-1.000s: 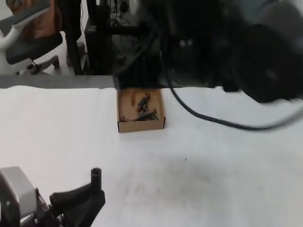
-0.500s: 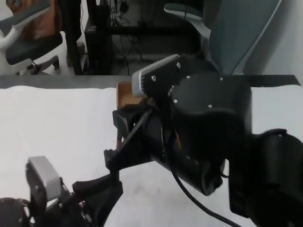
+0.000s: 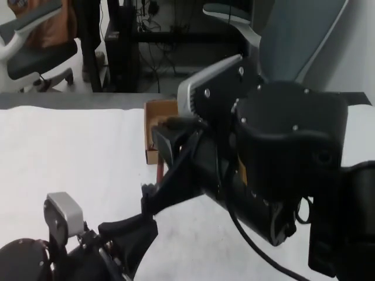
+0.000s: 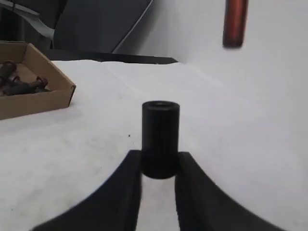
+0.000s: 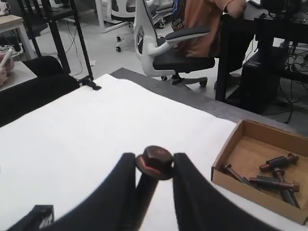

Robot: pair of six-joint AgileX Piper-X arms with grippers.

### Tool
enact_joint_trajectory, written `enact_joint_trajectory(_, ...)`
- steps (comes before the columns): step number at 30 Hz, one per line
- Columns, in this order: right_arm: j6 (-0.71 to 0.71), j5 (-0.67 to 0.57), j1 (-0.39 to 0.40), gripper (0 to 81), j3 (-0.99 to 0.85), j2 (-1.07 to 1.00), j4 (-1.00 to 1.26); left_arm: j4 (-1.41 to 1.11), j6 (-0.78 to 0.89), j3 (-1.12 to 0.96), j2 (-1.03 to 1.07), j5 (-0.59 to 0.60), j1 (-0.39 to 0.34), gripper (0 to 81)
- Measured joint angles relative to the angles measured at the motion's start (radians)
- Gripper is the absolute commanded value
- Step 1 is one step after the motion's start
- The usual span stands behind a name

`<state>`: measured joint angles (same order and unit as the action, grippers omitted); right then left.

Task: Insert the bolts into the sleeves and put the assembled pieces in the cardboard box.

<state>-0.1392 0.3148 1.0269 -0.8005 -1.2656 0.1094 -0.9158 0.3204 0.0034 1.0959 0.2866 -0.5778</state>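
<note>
Sleeve upright, long axis vertical, bore up, pinched in left gripper, bolt clamped in right gripper, shank pointing straight down, cardboard box farther back

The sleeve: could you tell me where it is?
In the left wrist view, the sleeve stands upright, clamped in the left pincer over the bench, cardboard box farther off.

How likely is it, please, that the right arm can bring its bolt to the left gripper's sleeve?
Probably yes: the bolt hangs near the sleeve, whose open top is uncovered, with nothing between them.
</note>
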Motion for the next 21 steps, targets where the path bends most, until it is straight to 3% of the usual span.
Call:
enact_joint_trajectory(12, 0.03, -0.007, 0.0, 0.6, 0.059, -0.005, 0.086, -0.04, 0.031, -0.006, 0.0, -0.012, -0.143, 1.8)
enact_joint_trajectory(21, 0.034, -0.009, 0.004, 0.6, 0.059, -0.005, 0.08, -0.026, 0.005, -0.006, 0.0, -0.044, -0.155, 1.8)
